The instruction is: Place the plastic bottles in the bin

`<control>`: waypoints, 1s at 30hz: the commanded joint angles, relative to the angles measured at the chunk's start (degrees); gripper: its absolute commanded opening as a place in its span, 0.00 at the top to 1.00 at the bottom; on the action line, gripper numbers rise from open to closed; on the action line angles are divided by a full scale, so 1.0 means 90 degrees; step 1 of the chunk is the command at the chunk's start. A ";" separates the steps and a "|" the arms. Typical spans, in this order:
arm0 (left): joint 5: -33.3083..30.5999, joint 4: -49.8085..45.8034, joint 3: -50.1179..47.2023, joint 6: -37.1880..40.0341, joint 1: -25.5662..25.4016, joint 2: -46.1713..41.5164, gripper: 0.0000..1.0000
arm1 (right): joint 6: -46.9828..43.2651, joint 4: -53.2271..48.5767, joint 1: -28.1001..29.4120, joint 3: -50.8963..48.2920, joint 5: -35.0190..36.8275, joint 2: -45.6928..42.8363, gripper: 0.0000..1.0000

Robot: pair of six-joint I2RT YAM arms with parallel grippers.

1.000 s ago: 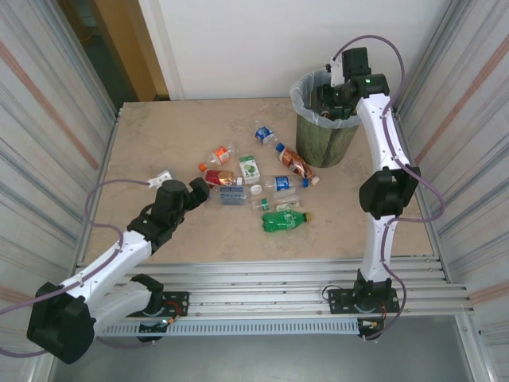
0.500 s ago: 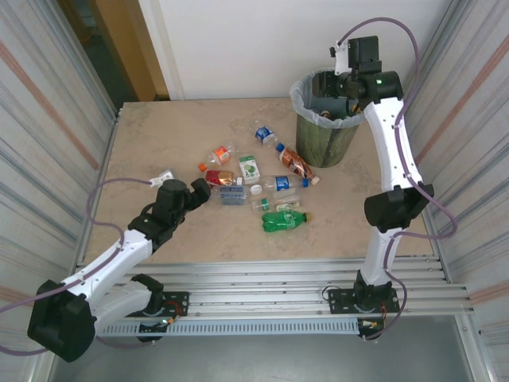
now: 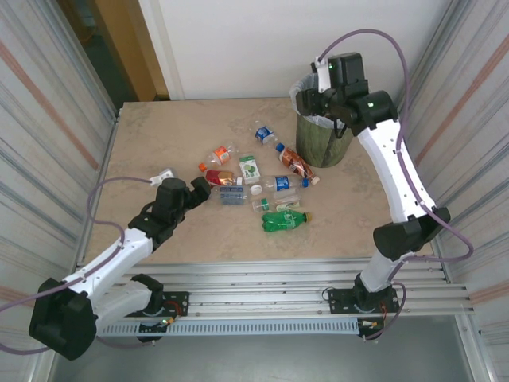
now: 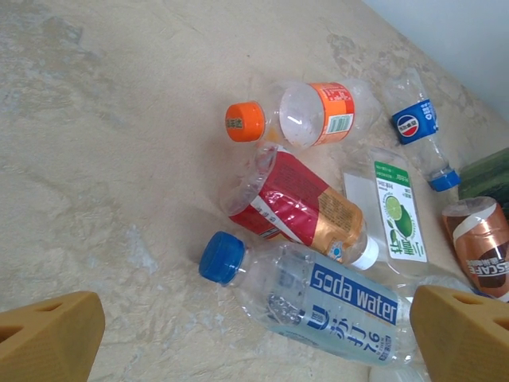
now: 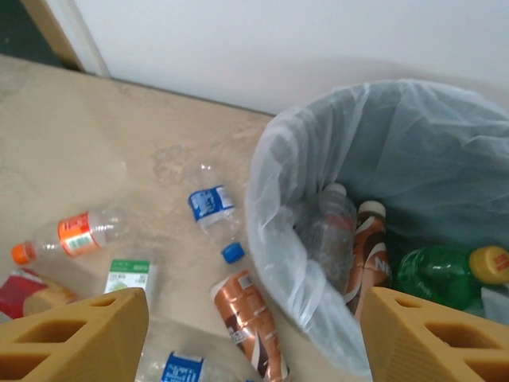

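left end effector (image 4: 254, 338) wide open beside scattered bottles (image 4: 338, 306) on table (image 4: 103, 119), right end effector (image 5: 254, 334) open, empty, above bin (image 5: 274, 239) rim

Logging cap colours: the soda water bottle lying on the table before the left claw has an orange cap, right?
No. The soda water bottle lying on the table before the left claw has a blue cap; the left wrist view shows it.

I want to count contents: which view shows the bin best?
Right wrist: it looks down into the bin, bottles visible inside. Top external shows its wall, right arm over its mouth. Left wrist catches its edge.
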 commanded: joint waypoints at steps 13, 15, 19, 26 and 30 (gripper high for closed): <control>0.0248 0.0295 0.0153 0.0013 0.0096 0.0266 0.01 | 0.0557 0.0394 0.1339 -0.2854 0.0808 -0.1491 0.24; 0.0284 0.0307 0.0167 0.0023 0.0096 0.0305 0.01 | 0.0775 0.0363 0.1360 -0.3216 0.0737 -0.1605 0.24; 0.0366 0.0355 0.0208 0.0023 0.0096 0.0419 0.01 | 0.0880 0.0373 0.1523 -0.4029 0.0501 -0.1846 0.24; 0.0536 0.0450 0.0313 0.0008 0.0101 0.0712 0.01 | 0.0547 0.0562 0.2432 -0.5389 0.0386 -0.2171 0.21; 0.0622 0.0481 0.0358 -0.0085 0.0104 0.0859 0.01 | 0.0585 0.0578 0.2952 -0.5894 0.0444 -0.2192 0.14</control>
